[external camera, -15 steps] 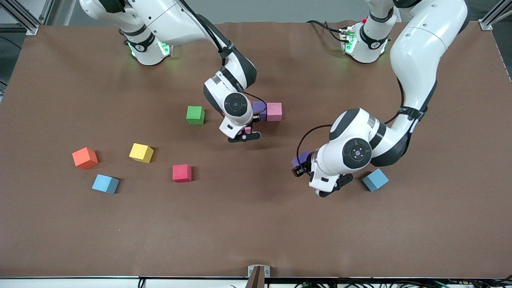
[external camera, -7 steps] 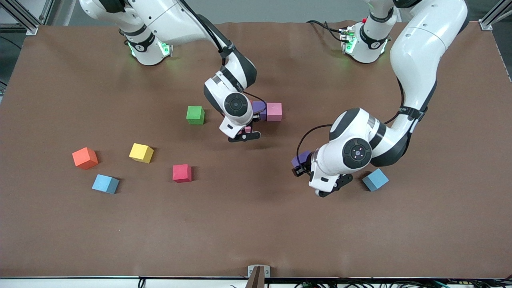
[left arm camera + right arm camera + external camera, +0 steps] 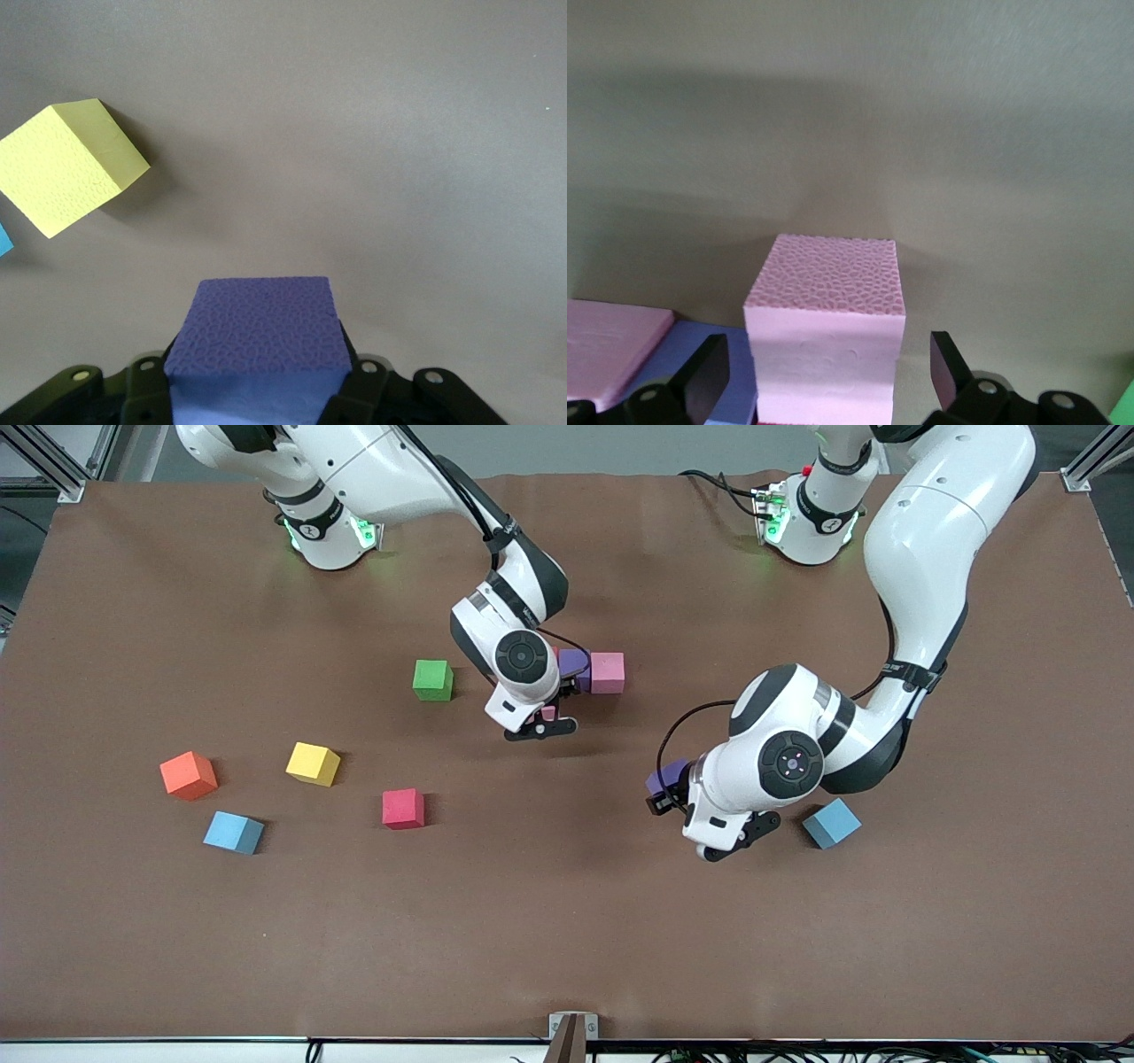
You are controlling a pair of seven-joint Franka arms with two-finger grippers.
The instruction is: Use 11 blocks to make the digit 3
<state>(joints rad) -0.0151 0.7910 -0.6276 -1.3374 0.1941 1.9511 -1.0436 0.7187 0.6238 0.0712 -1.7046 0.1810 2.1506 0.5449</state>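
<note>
Eleven blocks wanted for the 3, with only four down near the middle of the brown table (image 3: pixel 567 939). Early in the build, at the placing step.

Right gripper (image 3: pixel 542 722) low over the start of the figure, fingers (image 3: pixel 536 732) spread, a clear gap on each side of the near pink cube (image 3: pixel 824 319). Resting on the table, nearer the front camera than the placed purple cube (image 3: pixel 574 664) and just beside it; impossible to say whether touching. Second pink cube (image 3: pixel 608 672) against that purple one, toward the left arm's end.

Left gripper (image 3: pixel 660 795) clamped on the held purple cube (image 3: pixel 257 332), over bare table; a yellow cube (image 3: pixel 71 168) close by.

Loose elsewhere: green cube (image 3: pixel 433 679), red cube (image 3: pixel 403 808), another yellow cube (image 3: pixel 313 763), two light blue cubes (image 3: pixel 234 832) (image 3: pixel 831 823). Orange cube (image 3: pixel 188 774) not needed.

Next, probably: lift the right gripper straight up without nudging the row, then bring in the held purple cube squarely.
</note>
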